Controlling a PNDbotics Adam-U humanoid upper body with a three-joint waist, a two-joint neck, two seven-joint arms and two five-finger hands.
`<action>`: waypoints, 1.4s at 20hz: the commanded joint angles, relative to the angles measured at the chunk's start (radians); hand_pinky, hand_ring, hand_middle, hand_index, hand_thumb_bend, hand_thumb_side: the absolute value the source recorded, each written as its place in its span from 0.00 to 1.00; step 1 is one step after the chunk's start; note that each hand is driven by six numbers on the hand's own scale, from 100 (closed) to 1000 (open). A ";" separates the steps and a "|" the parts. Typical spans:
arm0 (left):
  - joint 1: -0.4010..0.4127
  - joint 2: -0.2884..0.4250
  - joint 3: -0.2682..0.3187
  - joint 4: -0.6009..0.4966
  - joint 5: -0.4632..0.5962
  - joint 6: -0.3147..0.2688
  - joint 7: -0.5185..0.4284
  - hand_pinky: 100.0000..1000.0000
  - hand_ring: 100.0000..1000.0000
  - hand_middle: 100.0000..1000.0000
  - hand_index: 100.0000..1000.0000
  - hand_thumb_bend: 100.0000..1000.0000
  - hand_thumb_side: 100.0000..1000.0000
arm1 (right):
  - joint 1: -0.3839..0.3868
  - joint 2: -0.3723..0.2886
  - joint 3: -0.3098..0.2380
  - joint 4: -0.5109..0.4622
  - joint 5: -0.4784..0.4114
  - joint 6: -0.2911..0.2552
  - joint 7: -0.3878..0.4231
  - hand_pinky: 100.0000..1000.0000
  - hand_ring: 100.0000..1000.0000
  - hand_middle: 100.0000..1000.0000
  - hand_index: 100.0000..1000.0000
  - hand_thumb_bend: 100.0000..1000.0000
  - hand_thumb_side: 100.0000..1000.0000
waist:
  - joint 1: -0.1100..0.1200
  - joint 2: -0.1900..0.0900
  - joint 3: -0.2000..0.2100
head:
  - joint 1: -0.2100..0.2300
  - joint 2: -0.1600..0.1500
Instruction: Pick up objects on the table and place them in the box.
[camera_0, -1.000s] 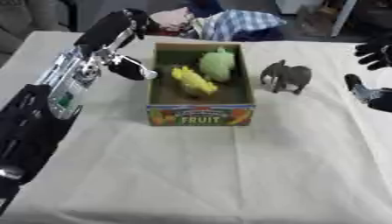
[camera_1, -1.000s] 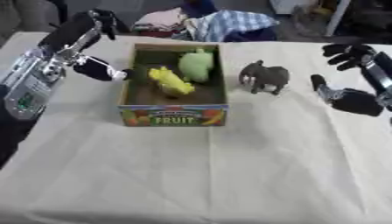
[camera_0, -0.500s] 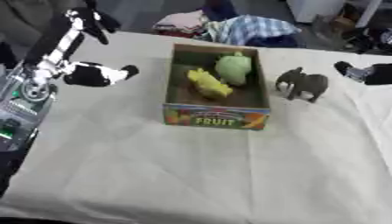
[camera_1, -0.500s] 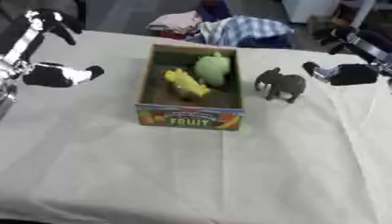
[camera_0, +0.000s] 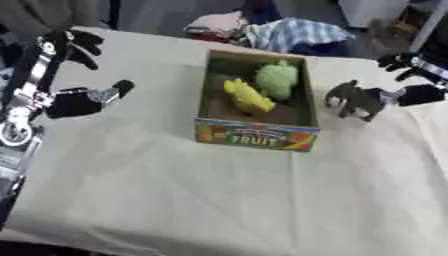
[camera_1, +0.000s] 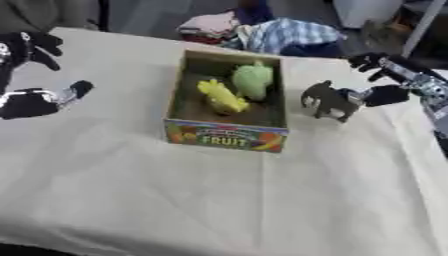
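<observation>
dark grey-brown toy elephant of moulded plastic (camera_1: 328, 101), standing upright on the cloth-covered surface (camera_1: 262, 200), just left of the right robot hand (camera_1: 385, 82) and just outside the right wall of the open cardboard box with the "fruit" label (camera_1: 226, 136). probably light, stiff and hollow, smooth enough to slip; best taken across the body, flank to flank, not by the thin legs or trunk. likely to tip if nudged at the rear before closing.

right robot hand spread wide, dark fingers (camera_1: 367, 61) splayed above and thumb close by the elephant's rear, holding nothing; contact impossible to tell.

left robot hand (camera_0: 74, 97) well off to the far side of the box, open with fingers apart, empty, idle over the surface.

already inside the box: a yellow toy (camera_1: 220, 96) and a pale green rounded toy (camera_1: 252, 79), side by side, shapes not clear. room left along the near end of the box for the elephant.

bundle of folded clothes (camera_1: 280, 35) beyond the box, far from both hands.
</observation>
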 joint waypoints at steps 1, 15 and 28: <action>-0.003 -0.001 0.018 -0.012 0.017 -0.001 0.008 0.66 0.47 0.51 0.70 0.57 0.10 | -0.036 0.003 -0.032 0.038 0.049 -0.005 -0.031 0.76 0.88 0.83 0.92 0.31 0.36 | 0.007 -0.008 0.004 | -0.008 -0.003; 0.013 -0.028 0.023 0.009 0.029 -0.005 0.001 0.66 0.47 0.51 0.70 0.56 0.10 | -0.049 0.061 -0.046 0.107 0.237 -0.007 -0.050 0.75 0.83 0.76 0.86 0.33 0.36 | 0.018 0.003 0.007 | -0.017 0.010; 0.021 -0.036 0.024 0.024 0.029 -0.003 -0.003 0.66 0.47 0.51 0.70 0.56 0.11 | -0.043 0.063 -0.068 0.068 0.366 0.005 -0.185 0.53 0.33 0.26 0.37 0.13 0.13 | 0.020 0.007 0.006 | -0.012 0.015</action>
